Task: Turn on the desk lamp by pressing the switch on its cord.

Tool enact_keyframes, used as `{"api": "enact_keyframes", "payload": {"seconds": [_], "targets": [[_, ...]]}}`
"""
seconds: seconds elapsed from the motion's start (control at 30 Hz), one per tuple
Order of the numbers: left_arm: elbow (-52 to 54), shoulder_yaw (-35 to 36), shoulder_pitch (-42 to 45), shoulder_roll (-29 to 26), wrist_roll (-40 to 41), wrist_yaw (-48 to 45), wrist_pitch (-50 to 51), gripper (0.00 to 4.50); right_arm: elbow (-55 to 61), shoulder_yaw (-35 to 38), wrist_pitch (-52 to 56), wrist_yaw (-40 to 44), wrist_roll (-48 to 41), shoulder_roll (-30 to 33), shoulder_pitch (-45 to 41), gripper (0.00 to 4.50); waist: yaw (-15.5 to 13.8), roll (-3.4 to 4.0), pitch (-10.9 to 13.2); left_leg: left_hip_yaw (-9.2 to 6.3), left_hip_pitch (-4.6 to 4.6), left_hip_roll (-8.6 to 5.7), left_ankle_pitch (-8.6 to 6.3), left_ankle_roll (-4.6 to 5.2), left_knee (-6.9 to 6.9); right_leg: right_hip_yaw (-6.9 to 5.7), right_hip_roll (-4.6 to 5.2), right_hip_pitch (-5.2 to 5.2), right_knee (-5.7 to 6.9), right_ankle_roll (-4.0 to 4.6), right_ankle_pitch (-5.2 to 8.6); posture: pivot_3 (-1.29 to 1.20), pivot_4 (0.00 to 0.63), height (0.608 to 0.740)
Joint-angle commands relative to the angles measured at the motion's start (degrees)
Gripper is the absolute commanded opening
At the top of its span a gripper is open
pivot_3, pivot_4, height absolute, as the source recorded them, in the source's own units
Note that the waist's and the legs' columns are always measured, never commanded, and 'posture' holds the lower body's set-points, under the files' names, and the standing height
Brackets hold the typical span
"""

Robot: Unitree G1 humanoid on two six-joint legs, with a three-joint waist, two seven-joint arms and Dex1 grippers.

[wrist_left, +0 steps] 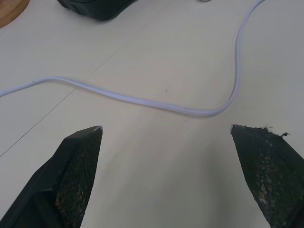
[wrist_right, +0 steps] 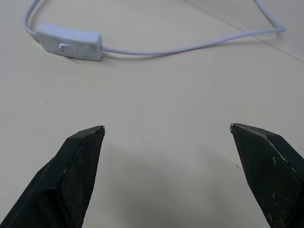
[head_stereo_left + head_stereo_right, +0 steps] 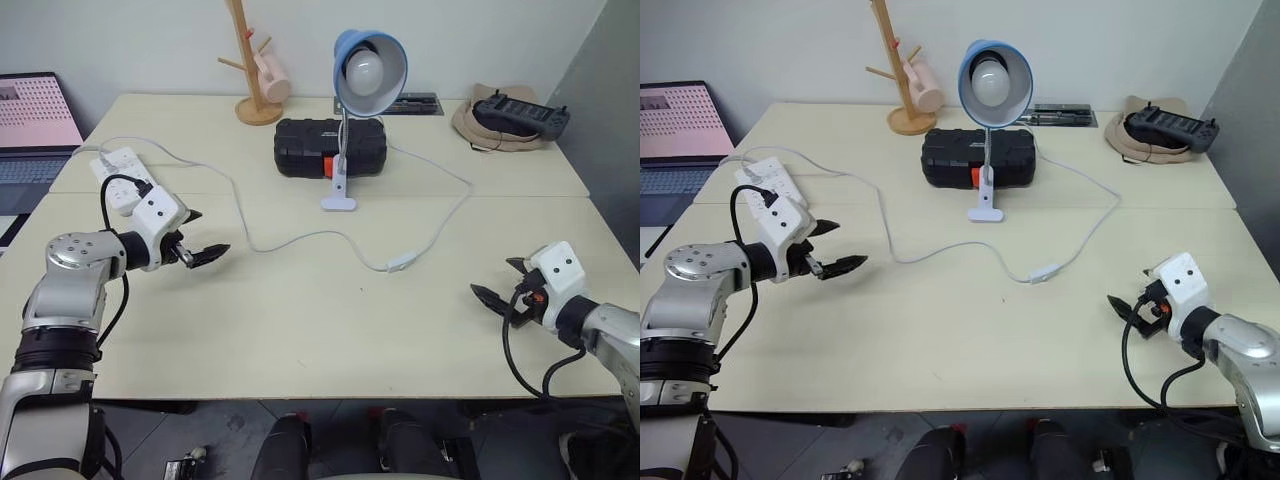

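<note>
Both grippers hung spread wide and empty — my left gripper (image 3: pixel 200 243) near the cord (image 3: pixel 290 238), my right gripper (image 3: pixel 497 283) right of the switch (image 3: pixel 401 263).

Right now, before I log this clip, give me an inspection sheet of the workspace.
Surface: pale table, seam across the middle.
Job's things: desk lamp upright, bulb looks unlit; switch lying flat, untouched.
Clutter: black case, wooden rack with pink cup, controller on a tan hat.
Grippers: left gripper and right gripper open, empty, jaws apart.
Cables: cord loops loosely; power strip far left.
Surroundings: laptop, white wall.
</note>
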State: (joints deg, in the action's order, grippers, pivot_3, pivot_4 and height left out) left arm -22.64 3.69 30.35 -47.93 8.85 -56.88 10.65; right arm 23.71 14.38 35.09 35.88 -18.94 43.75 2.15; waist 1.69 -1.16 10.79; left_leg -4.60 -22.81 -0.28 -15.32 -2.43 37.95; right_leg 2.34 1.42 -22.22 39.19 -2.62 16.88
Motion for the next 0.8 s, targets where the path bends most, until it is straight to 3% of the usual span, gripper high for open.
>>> {"api": "enact_keyframes", "payload": {"seconds": [0.03, 0.47, 0.67, 0.8], "targets": [[2.01, 0.91, 0.14, -0.43, 0.46, -0.06, -0.15, 4.50, 0.74, 0.78, -0.91, 0.81, -0.39, 0.49, -1.01, 4.44, 0.00, 0.00, 0.00, 0.00, 0.00, 0.01, 0.00, 0.00, 0.01, 0.00, 0.00, 0.00, 0.01, 0.00, 0.00, 0.00, 0.150, 0.740], [11.76, -0.09, -2.25, 0.81, 4.11, -3.06, 6.49, 4.50, -3.73, -3.07, -3.88, 7.40, 0.27, 4.08, -5.96, 4.44, 0.01, 0.00, 0.00, 0.00, 0.01, 0.06, 0.00, 0.00, 0.03, 0.00, 0.00, -0.01, 0.06, 0.00, 0.00, 0.00, 0.150, 0.740], [27.42, -5.88, -2.62, 3.53, 9.79, -8.75, 12.91, 4.50, -14.35, -14.38, -11.31, 20.27, 2.93, 6.55, -19.97, 4.44, 0.14, 0.00, 0.00, 0.05, 0.02, 0.06, 0.00, 0.00, 0.10, 0.04, 0.04, 0.02, 0.07, -0.03, -0.02, 0.00, 0.150, 0.740], [32.89, -7.73, -2.69, 4.86, 11.92, -9.43, 15.44, 4.50, -28.36, -22.33, -21.74, 27.02, 9.17, 4.63, -29.75, 4.44, 0.25, 0.00, 0.00, 0.04, 0.02, 0.04, 0.00, 0.00, 0.08, 0.00, -0.03, 0.01, 0.05, -0.01, -0.01, 0.00, 0.150, 0.740]]}}
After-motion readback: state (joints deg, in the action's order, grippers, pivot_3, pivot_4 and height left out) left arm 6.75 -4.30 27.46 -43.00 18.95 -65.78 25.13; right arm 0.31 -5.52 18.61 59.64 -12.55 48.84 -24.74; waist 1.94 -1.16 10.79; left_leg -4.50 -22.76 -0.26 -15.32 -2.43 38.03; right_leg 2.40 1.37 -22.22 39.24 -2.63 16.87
